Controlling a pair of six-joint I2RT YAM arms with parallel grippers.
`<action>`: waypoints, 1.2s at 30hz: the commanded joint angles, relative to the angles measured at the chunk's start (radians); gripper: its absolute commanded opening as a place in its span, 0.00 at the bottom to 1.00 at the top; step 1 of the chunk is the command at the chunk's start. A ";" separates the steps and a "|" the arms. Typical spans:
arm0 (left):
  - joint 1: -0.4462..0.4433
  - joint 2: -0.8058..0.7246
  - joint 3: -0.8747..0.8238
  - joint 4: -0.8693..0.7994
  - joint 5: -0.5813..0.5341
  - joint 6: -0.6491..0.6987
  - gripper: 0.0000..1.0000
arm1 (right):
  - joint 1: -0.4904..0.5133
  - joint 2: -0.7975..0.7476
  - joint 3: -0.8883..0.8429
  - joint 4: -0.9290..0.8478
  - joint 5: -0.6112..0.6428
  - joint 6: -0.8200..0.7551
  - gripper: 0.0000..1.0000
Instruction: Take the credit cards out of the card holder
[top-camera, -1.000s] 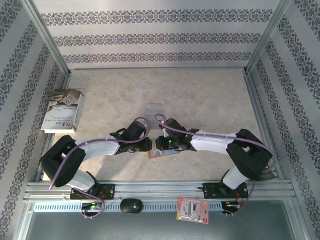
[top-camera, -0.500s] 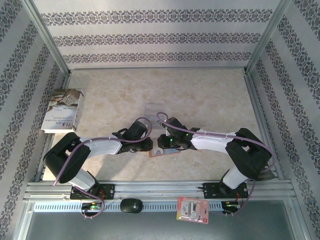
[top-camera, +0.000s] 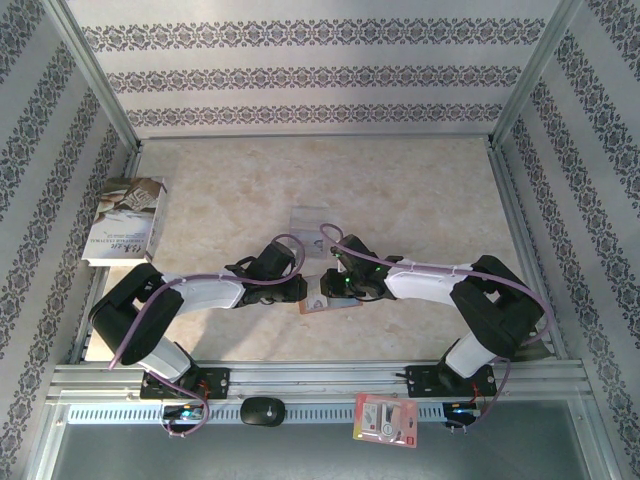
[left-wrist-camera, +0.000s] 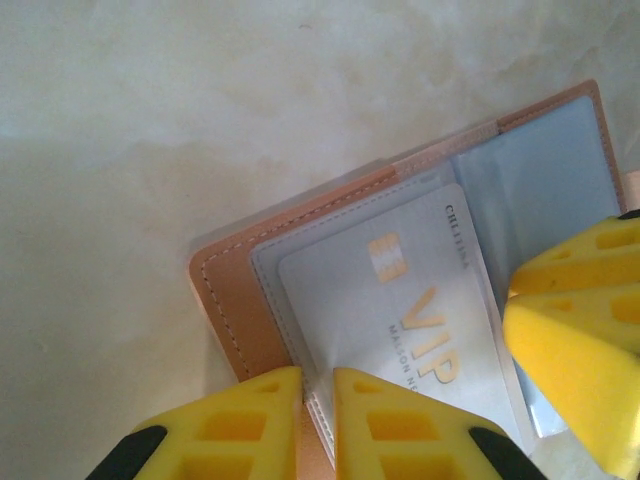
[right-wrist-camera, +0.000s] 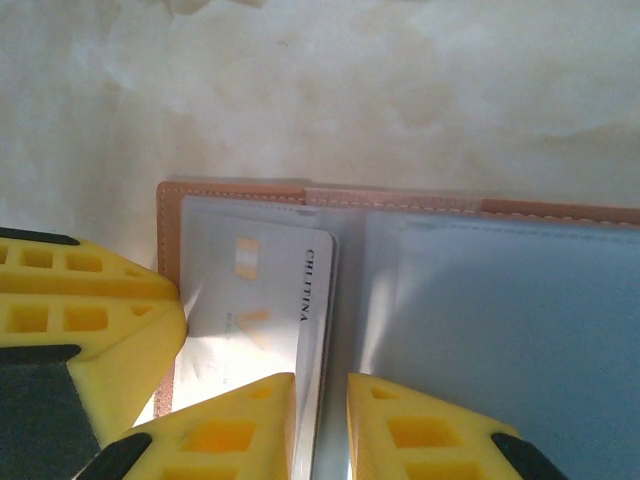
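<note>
The card holder (left-wrist-camera: 232, 305), orange-brown leather with grey-blue lining, lies open on the table between both arms (top-camera: 330, 305). A pale credit card (left-wrist-camera: 400, 300) marked VIP sits in its left pocket, its long edge sticking out toward the fold (right-wrist-camera: 255, 290). My left gripper (left-wrist-camera: 317, 378) is part open at the stitched edge of the lining at the holder's near side. My right gripper (right-wrist-camera: 322, 382) stands part open, its jaws astride the card's protruding edge. The right gripper's finger (left-wrist-camera: 575, 335) shows in the left wrist view. In the top view the grippers meet tip to tip: left gripper (top-camera: 300, 290), right gripper (top-camera: 328, 285).
A clear plastic sleeve (top-camera: 310, 220) lies just beyond the grippers. A book (top-camera: 125, 222) rests at the table's left edge. A red-and-white packet (top-camera: 385, 418) and a black object (top-camera: 262, 410) sit on the front rail. Metal frame posts border the table.
Both arms have shifted slightly over the card holder, the left elbow to the right. The right jaws have widened a little. The card holder has stayed in place.
</note>
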 joint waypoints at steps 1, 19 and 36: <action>0.011 0.035 -0.011 -0.031 -0.004 0.022 0.15 | -0.007 0.020 -0.007 0.012 -0.037 0.026 0.21; 0.011 0.044 -0.014 -0.021 0.001 0.022 0.14 | -0.033 0.022 -0.060 0.096 -0.085 0.090 0.00; 0.021 0.033 -0.021 -0.025 0.006 0.026 0.12 | -0.036 -0.104 -0.116 0.095 -0.059 0.049 0.10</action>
